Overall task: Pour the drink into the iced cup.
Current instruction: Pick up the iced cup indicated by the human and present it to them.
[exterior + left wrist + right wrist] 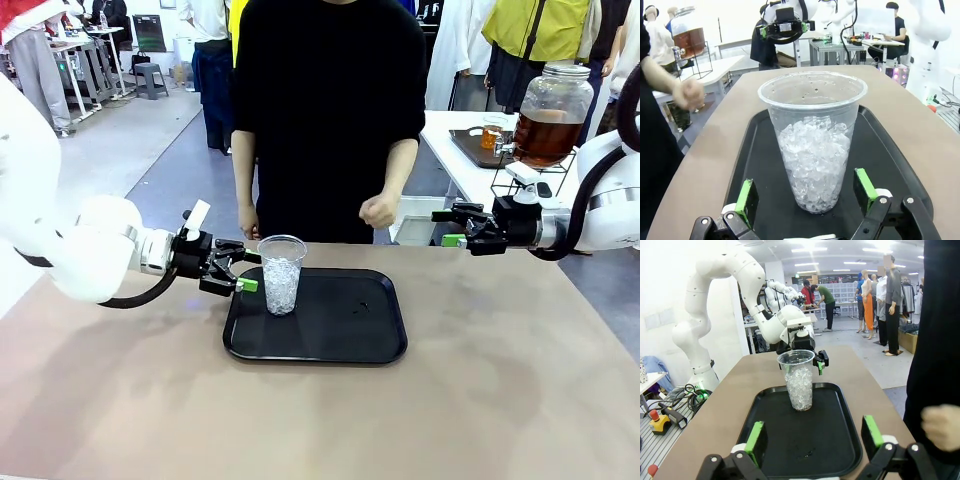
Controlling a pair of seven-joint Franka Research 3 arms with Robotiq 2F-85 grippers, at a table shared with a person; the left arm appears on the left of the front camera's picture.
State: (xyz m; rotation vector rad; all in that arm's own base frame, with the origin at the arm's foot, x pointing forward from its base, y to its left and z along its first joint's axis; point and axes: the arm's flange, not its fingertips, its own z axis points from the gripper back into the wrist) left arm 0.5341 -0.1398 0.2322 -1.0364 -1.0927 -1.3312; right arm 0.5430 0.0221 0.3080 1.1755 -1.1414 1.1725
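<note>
A clear plastic cup (281, 273) holding ice stands upright at the left end of a black tray (340, 335). My left gripper (246, 270) is open just left of the cup, its green pads level with the cup's lower half. In the left wrist view the cup (812, 145) stands between and just beyond the spread fingers (746, 196). My right gripper (448, 227) hangs open and empty above the table's far right edge, facing the cup (799, 377) across the tray (840, 440). The drink, amber-brown, fills a glass dispenser jar (551, 112) on a wire stand at the back right.
A person in black stands at the table's far side with a fist (378, 210) held above the edge. The dispenser jar rests on a white side table (455, 160) beyond the right arm. Bare brown tabletop (320, 420) lies in front of the tray.
</note>
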